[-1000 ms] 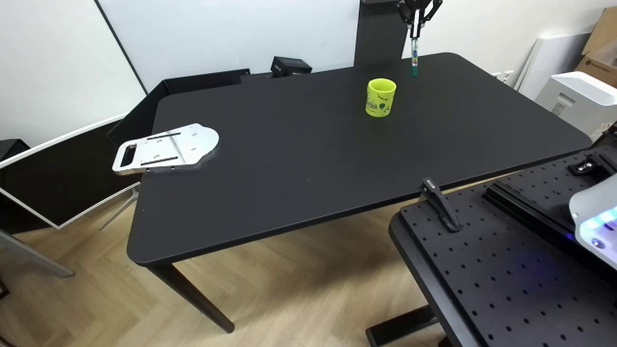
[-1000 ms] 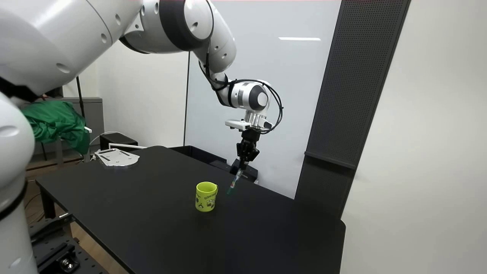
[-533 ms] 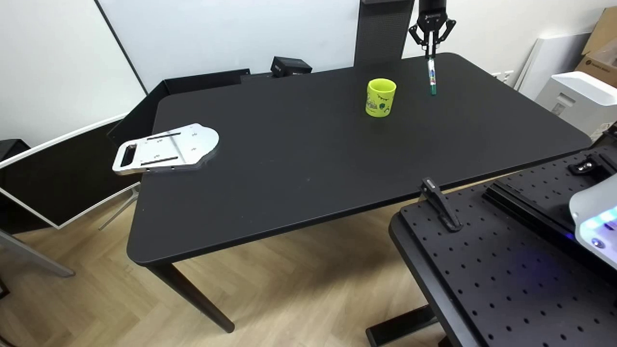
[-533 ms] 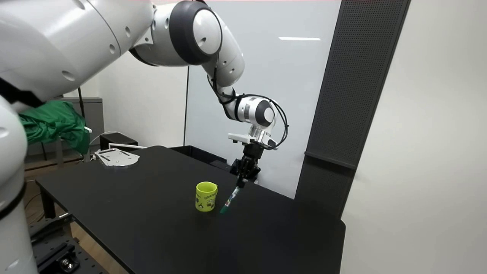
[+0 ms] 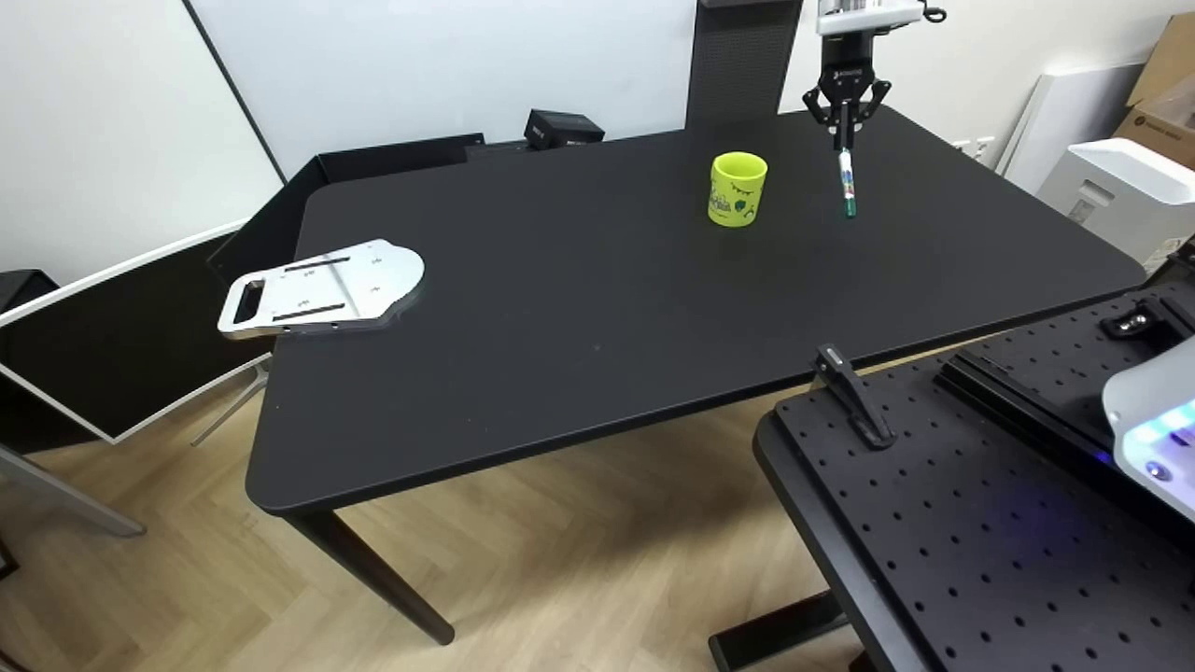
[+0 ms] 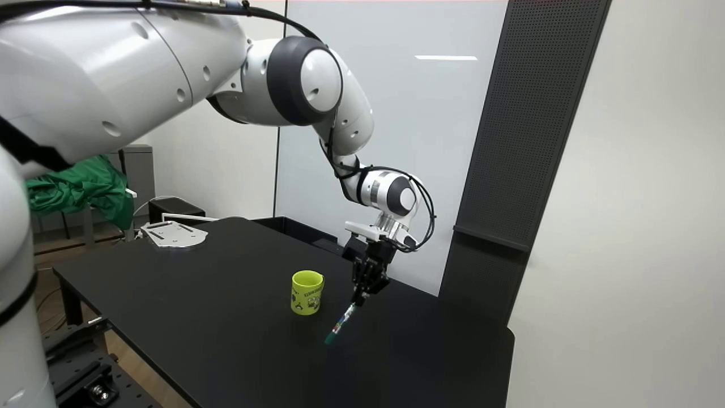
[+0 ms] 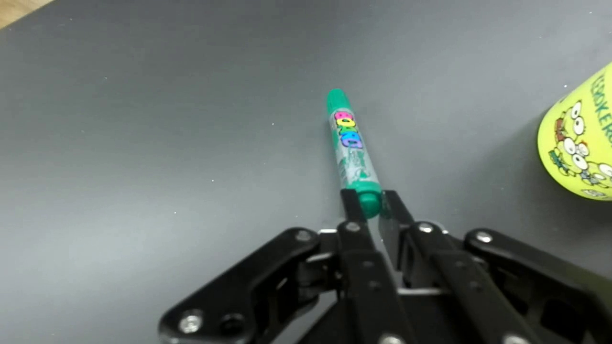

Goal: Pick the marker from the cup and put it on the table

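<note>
The marker [image 5: 847, 182] is a thin stick with green ends and a white body with a coloured label. It also shows in the wrist view [image 7: 353, 143]. My gripper [image 5: 844, 145] is shut on its upper end; the fingertips also show in the wrist view [image 7: 371, 197]. The marker points down over the black table [image 5: 560, 280], tilted in an exterior view [image 6: 342, 322]; I cannot tell whether its lower tip touches. The lime-green cup [image 5: 736, 191] stands upright beside the marker, apart from it. It also shows in an exterior view [image 6: 306, 297] and partly in the wrist view [image 7: 585, 143].
A silver plate with a handle slot [image 5: 322, 285] lies over the table's edge, far from the gripper. A perforated black surface [image 5: 934, 504] adjoins the table's near side. A black box [image 5: 563, 129] and a wall panel [image 6: 527, 124] stand behind the table.
The gripper has come down with the marker in it, from over the table's back edge, past the cup and further over the tabletop. The cup has not moved.
</note>
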Available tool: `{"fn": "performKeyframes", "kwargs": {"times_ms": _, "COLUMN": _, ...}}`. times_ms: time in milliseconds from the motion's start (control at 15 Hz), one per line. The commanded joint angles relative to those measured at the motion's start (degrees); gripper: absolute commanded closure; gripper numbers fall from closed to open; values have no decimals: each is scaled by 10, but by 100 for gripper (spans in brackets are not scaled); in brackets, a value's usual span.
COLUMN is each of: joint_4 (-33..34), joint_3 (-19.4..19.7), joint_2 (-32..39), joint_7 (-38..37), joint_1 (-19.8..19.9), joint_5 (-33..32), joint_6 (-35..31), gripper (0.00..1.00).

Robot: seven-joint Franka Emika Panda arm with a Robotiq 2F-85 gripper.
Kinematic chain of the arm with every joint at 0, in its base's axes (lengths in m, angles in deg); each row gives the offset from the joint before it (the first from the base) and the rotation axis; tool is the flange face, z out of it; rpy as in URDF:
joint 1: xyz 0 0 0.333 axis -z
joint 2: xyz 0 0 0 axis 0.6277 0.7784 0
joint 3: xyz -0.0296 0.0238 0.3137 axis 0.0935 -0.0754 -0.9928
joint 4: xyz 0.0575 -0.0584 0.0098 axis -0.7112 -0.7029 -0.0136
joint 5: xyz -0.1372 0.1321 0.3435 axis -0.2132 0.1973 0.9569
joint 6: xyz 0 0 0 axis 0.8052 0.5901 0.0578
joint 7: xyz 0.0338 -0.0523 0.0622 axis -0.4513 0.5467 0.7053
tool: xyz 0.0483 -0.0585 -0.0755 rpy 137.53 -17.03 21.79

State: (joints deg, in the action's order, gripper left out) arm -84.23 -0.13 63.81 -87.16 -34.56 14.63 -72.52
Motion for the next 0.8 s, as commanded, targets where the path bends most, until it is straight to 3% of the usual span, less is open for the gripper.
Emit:
{"fn": "performKeyframes", "kwargs": {"times_ms": 0, "joint_4": 49, "joint_3": -9, "joint_2": 39, "joint_7": 11, "joint_1": 16, "joint_5": 12, "joint_6": 18, "gripper": 96}}
{"fn": "performKeyframes", "kwargs": {"times_ms": 400, "joint_4": 67, "joint_3": -7, "joint_2": 60, "joint_7": 12, "joint_1": 16, "joint_5": 13, "joint_6": 9, "gripper": 96}}
{"fn": "performKeyframes", "kwargs": {"times_ms": 467, "joint_4": 61, "joint_3": -7, "joint_2": 55, "joint_7": 16, "joint_1": 13, "joint_5": 12, "joint_6": -8, "gripper": 60}}
{"fn": "performKeyframes", "kwargs": {"times_ms": 600, "joint_4": 43, "joint_3": -6, "joint_2": 41, "joint_7": 23, "joint_1": 7, "joint_5": 5, "joint_6": -53, "gripper": 53}}
{"fn": "performKeyframes", "kwargs": {"times_ms": 733, "joint_4": 27, "joint_3": -7, "joint_2": 30, "joint_7": 31, "joint_1": 1, "joint_5": 2, "joint_6": -107, "gripper": 38}}
